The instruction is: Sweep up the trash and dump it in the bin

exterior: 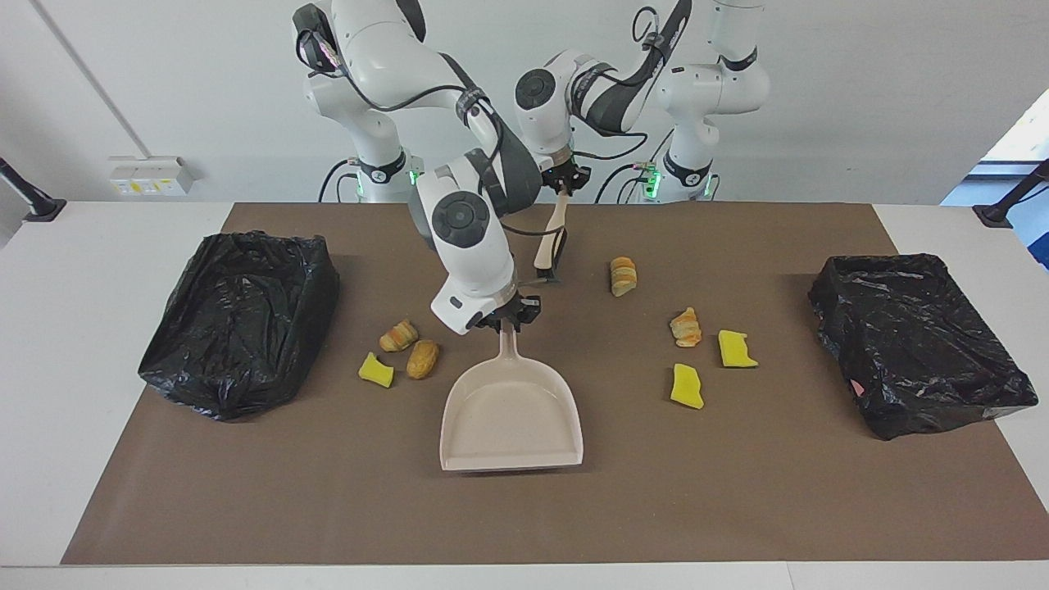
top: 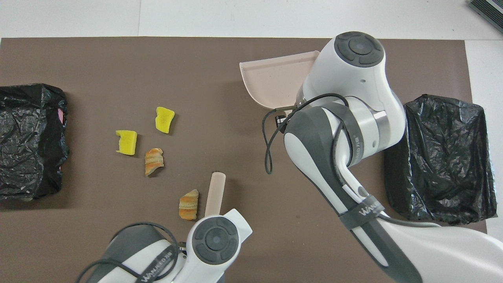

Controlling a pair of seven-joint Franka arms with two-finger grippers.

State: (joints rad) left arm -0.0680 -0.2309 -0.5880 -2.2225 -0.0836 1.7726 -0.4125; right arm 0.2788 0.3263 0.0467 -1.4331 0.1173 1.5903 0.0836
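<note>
A black-lined bin (exterior: 238, 328) stood toward the right arm's end of the desk (exterior: 49, 328) from the dustpan (exterior: 512, 414). Between that bin and the dustpan lay three bits of trash: a yellow chunk (exterior: 375, 370) and two tan pieces (exterior: 398, 335) (exterior: 422, 359), just beside the dustpan's side wall. The right gripper (exterior: 508, 321) had its fingers clamped on the dustpan handle. Whether the pan lip rested on the brown mat (exterior: 737, 492) could not be told. A raised lip would probably let pieces slide under it, and a sideways swing of the pan could knock the three nearby bits away. The left gripper (exterior: 565, 182) had its fingers closed on the brush (exterior: 551, 246) handle, with the brush hanging over the mat clear of the dustpan handle. Because the two arms worked close together there, contact between them was a risk. Toward the left arm's end from the dustpan lay a striped piece (exterior: 623, 276), another tan piece (exterior: 686, 327) and two yellow chunks (exterior: 736, 348) (exterior: 687, 386), well apart from the pan. A hard stroke would likely scatter these light bits. A second bin (exterior: 918, 344) stood past them.
</note>
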